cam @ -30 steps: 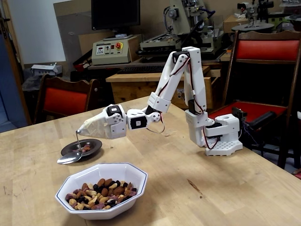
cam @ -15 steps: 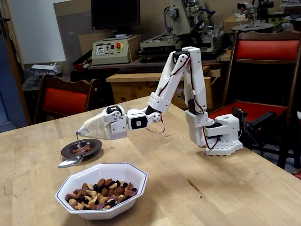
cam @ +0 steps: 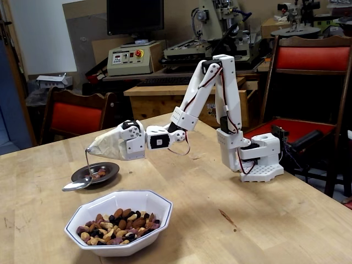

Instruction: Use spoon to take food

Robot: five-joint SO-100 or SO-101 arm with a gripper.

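A workshop fills the background of my fixed view: a dark monitor, a control box with a red button, machine tools on a bench, and red-cushioned wooden chairs around a pale wooden table (cam: 264,220). The white arm (cam: 220,93) stands on its base at the right of the table and reaches left and down. Its gripper (cam: 96,147) is wrapped in beige tape, so I cannot make out the fingers or how far apart they stand; the spoon (cam: 81,175) hangs from the taped tip, handle curving down, bowl pointing left. The spoon's bowl sits low over the left edge of the dark round saucer (cam: 104,173); I cannot tell whether it touches the saucer or the table. I see nothing clear inside the spoon bowl. A few small brown pieces lie on the saucer, too small for me to name. The food (cam: 118,224) is heaped in the white octagonal bowl (cam: 154,212) with a blue rim, nearer the camera, apart from the spoon.
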